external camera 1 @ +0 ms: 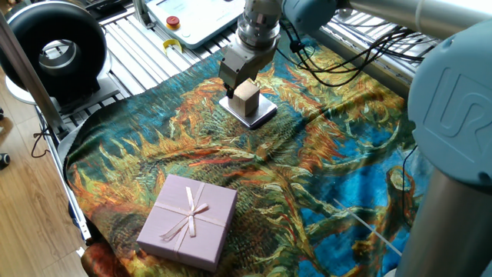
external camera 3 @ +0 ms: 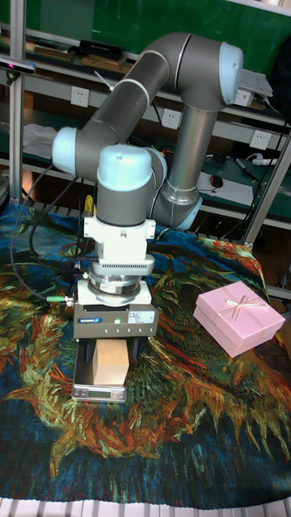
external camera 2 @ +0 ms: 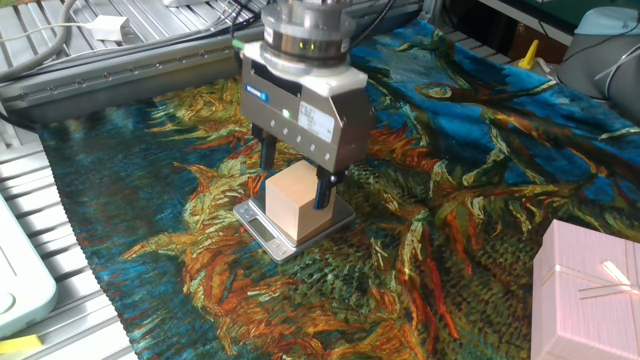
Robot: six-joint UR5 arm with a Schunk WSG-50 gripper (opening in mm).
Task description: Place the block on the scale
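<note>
The tan block (external camera 2: 297, 203) rests upright on the thin silver scale (external camera 2: 259, 229), which lies on the patterned cloth. My gripper (external camera 2: 296, 178) hovers straight above it, open. Its dark fingers (external camera 2: 323, 188) reach down past the block's upper sides, and I cannot tell if they touch. In one fixed view the block (external camera 1: 247, 98) sits on the scale (external camera 1: 261, 115) just below the gripper (external camera 1: 240, 83). The tall fixed view shows the block (external camera 3: 109, 363) on the scale (external camera 3: 97, 393) under the gripper (external camera 3: 109, 346).
A pink gift box (external camera 1: 188, 221) with ribbon lies at the cloth's near side, well away from the scale. A black round device (external camera 1: 54, 50) and a white pendant (external camera 1: 192, 15) sit beyond the cloth. Black cables (external camera 1: 338, 65) trail beside the arm.
</note>
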